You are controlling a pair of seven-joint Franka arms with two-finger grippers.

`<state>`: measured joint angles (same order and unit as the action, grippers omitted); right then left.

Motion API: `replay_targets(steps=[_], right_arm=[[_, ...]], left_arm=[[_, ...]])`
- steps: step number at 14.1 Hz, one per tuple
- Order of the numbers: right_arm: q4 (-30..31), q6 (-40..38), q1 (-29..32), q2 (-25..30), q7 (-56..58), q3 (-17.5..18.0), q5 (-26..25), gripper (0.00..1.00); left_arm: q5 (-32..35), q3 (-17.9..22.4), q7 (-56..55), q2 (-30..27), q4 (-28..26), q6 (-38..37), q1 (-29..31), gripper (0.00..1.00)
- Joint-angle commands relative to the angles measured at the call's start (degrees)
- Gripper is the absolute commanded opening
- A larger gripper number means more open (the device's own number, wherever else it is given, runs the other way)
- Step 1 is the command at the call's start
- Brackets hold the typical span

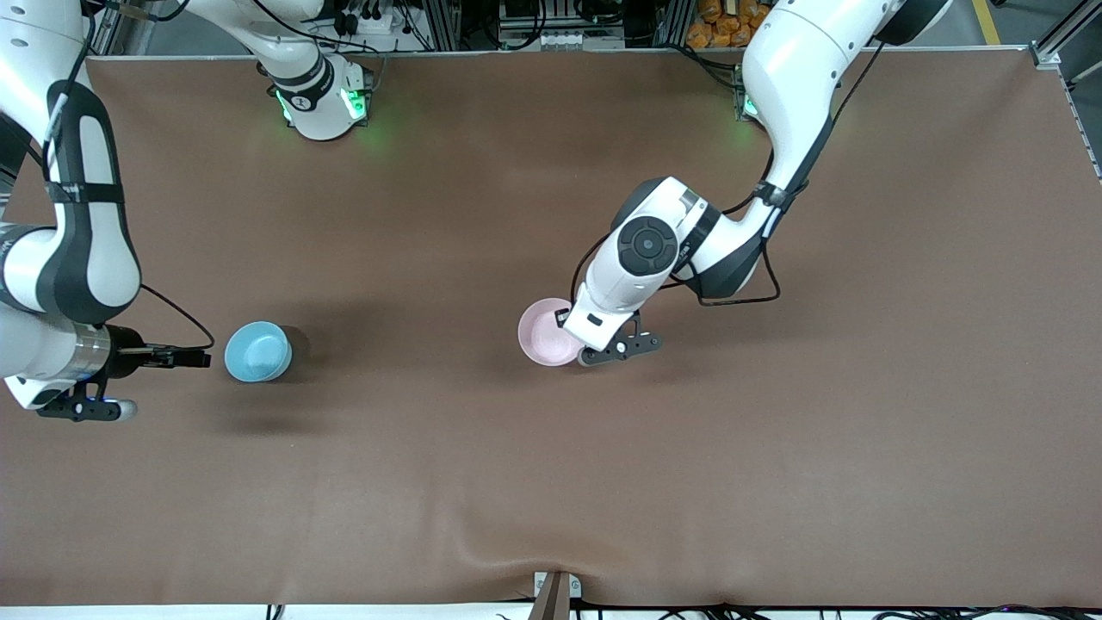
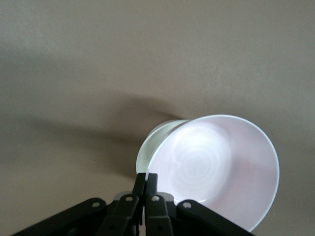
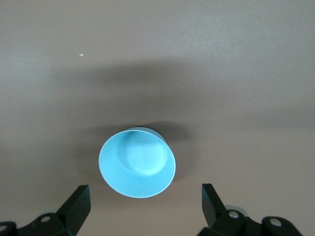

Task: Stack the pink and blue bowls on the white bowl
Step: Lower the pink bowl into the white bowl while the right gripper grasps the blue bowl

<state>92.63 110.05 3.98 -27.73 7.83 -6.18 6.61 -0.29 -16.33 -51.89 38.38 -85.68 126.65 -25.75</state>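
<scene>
The pale pink bowl [image 1: 544, 331] is near the table's middle. In the left wrist view it [image 2: 216, 169] is tilted, and a pale white edge, the white bowl [image 2: 149, 143], shows right under it. The white bowl is hidden in the front view. My left gripper [image 1: 575, 337] [image 2: 146, 176] is shut on the pink bowl's rim. The sky blue bowl [image 1: 257, 351] [image 3: 137, 162] stands upright toward the right arm's end of the table. My right gripper [image 1: 200, 357] [image 3: 143, 189] is open and empty just beside the blue bowl, apart from it.
The brown table cloth [image 1: 775, 448] has a small crease at the edge nearest the front camera. The arm bases [image 1: 323, 103] stand along the edge farthest from that camera.
</scene>
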Motion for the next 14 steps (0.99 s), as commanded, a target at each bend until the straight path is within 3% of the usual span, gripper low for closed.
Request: replay_targets(steps=[1,6,14], right_arm=[[5.97,4.63,1.73,0.57,1.31,0.55,0.69,1.0],[11.17,5.7,2.26,0.31,-1.75,0.47,0.78,1.0],[11.26,6.93,2.08,-4.79,-7.31,0.47,0.69,1.0]], left_arm=[[-0.32,0.68,-0.5,0.03,-0.98,0.0,-0.62,0.0],[-0.23,0.68,-0.5,0.12,-2.12,0.0,-1.06,0.0],[-0.15,0.77,-0.23,0.21,-4.85,4.74,-1.67,0.0]])
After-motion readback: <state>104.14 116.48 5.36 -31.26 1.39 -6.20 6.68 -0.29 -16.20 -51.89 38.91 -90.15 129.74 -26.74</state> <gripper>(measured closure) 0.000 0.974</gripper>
